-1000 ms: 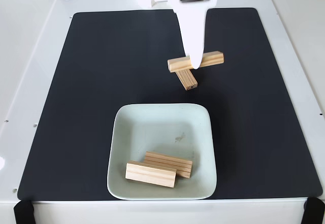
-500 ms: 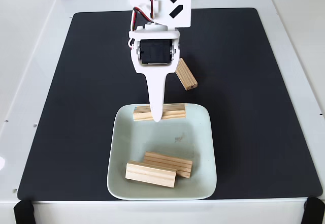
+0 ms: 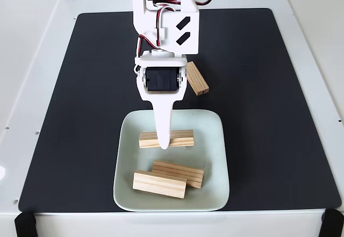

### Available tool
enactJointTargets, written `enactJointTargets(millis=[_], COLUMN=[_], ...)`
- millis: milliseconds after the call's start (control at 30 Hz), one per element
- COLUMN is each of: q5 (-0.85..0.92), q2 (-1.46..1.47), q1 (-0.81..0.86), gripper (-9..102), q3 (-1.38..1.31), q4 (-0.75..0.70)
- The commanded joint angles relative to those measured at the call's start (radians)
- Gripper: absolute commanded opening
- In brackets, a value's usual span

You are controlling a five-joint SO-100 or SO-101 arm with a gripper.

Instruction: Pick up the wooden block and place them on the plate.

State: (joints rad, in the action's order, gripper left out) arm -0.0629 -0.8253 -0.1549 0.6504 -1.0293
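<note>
In the fixed view the pale mint-green plate (image 3: pixel 215 156) sits at the front of the black mat. Two wooden blocks lie side by side in its near half, one (image 3: pixel 159 184) in front of the other (image 3: pixel 185 171). My white gripper (image 3: pixel 163 142) reaches down over the plate's far half and is shut on a third wooden block (image 3: pixel 180 138), held crosswise just above or on the plate floor. A further block (image 3: pixel 197 78) lies on the mat behind the plate, partly hidden by my arm.
The black mat (image 3: pixel 80 97) covers most of the white table (image 3: pixel 32 59). My arm's white body with its black servo (image 3: pixel 161 79) stands over the mat's centre. Black clamps sit at the table corners (image 3: pixel 24 223).
My gripper carried the held block from the mat's far centre toward the front and down over the plate. The other three blocks stayed put.
</note>
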Motion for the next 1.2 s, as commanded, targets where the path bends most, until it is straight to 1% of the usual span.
enactJointTargets(millis=[0,1000,1167], q5=[-0.005,-0.009,-0.066], q2=[-0.011,-0.006,-0.006], q1=[0.002,-0.015,-0.031], gripper=[0,0,0], q3=[-0.055,-0.058,-0.091], q4=[0.012,0.014,0.012])
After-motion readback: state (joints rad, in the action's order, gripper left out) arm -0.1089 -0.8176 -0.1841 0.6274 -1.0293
